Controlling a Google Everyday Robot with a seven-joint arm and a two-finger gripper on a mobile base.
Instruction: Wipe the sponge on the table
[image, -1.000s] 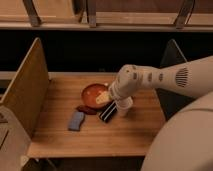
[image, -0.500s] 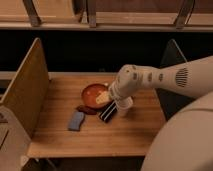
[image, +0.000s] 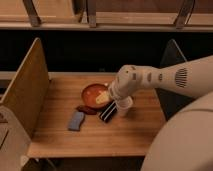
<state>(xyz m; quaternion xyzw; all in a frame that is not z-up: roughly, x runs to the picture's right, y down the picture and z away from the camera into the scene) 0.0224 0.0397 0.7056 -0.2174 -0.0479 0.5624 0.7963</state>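
Note:
A blue-grey sponge (image: 76, 120) lies flat on the wooden table (image: 60, 137), towards its front left. My gripper (image: 108, 112) hangs low over the table, behind and to the right of the sponge and apart from it. The white arm (image: 150, 80) comes in from the right and ends in a white wrist part (image: 123, 106) just beside the gripper. Nothing is visibly held.
A red-orange bowl (image: 92, 92) with something yellow (image: 103, 97) in it stands partly beneath the gripper. A small dark red object (image: 86, 109) lies between bowl and sponge. Wooden side panels (image: 25, 92) stand at the left, a dark panel (image: 172, 65) at the right.

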